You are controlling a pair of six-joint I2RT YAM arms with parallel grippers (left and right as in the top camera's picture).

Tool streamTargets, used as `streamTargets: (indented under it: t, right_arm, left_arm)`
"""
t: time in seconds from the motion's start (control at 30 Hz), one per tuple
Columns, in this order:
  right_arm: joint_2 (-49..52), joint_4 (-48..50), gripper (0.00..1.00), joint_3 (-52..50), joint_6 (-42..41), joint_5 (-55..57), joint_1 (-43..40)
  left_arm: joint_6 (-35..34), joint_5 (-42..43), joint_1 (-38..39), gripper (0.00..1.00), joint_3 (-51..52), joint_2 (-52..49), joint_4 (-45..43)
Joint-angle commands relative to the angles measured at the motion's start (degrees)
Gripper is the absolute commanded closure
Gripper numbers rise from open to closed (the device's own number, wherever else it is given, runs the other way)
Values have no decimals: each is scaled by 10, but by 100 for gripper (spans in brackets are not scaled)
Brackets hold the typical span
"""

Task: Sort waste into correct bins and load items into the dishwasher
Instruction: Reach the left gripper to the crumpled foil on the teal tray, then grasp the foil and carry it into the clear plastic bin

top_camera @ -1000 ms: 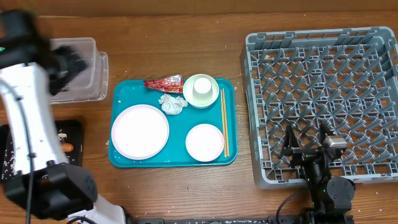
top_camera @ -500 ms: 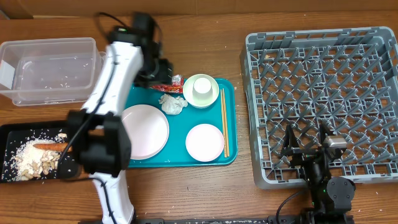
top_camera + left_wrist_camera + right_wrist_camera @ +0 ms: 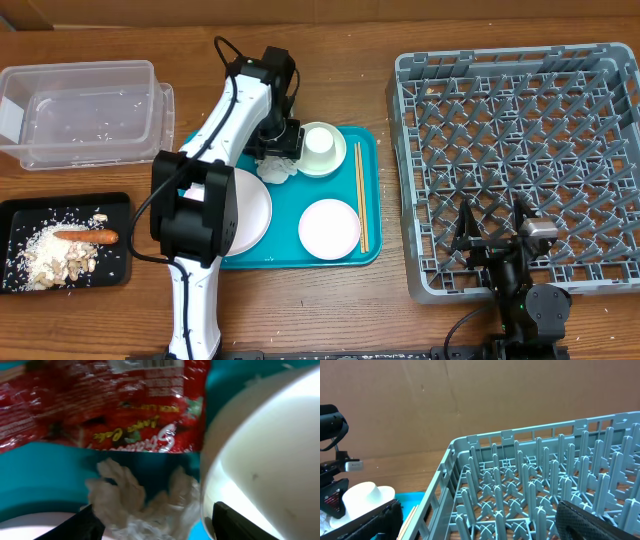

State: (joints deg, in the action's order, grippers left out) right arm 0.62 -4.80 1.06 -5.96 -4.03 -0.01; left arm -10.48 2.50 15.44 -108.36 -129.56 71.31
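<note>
My left gripper (image 3: 278,152) is open and low over the teal tray, its fingers (image 3: 155,527) either side of the crumpled white tissue (image 3: 140,505), which also shows in the overhead view (image 3: 279,170). The red foil wrapper (image 3: 100,405) lies just beyond it. The white bowl (image 3: 265,460) is at its right, with the small cup (image 3: 322,143) in it. The large plate (image 3: 250,212), the small plate (image 3: 329,228) and the chopsticks (image 3: 360,195) lie on the tray. The sausage (image 3: 86,237) and scraps (image 3: 45,262) lie in the black tray (image 3: 118,205). My right gripper (image 3: 490,228) is open and empty over the grey rack (image 3: 520,120).
The clear tub (image 3: 85,110) stands at the back left with nothing in it. The teal tray (image 3: 372,255) lies between the bins and the rack. The rack's pegs (image 3: 535,480) fill the right wrist view, and the left arm (image 3: 332,430) shows at its left.
My left arm has swung from the bins at the far left over to the teal tray and come down over the tissue. The right arm has not moved.
</note>
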Motion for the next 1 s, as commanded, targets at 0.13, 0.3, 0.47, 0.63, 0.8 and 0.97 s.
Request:
streamTargets:
  t: [0.13, 0.3, 0.47, 0.63, 0.8, 0.97]
  right_arm:
    - [-5, 2, 0, -6, 0, 5, -3]
    - [-5, 2, 0, -6, 0, 5, -3]
    - [-5, 2, 0, -6, 0, 5, -3]
    - [-5, 2, 0, -6, 0, 5, -3]
    - [-5, 2, 0, -6, 0, 5, -3]
    - [-5, 2, 0, -6, 0, 5, -3]
  left_arm:
    - [-13, -29, -9, 38, -3, -5, 7]
    - [-13, -23, -6, 39, -7, 4, 10]
    - [-8, 10, -6, 40, -29, 18, 22]
    - [-6, 7, -6, 39, -40, 40, 32]
    - [-7, -8, -7, 36, -40, 59, 48]
    - [-17, -48, -15, 37, -39, 55, 78]
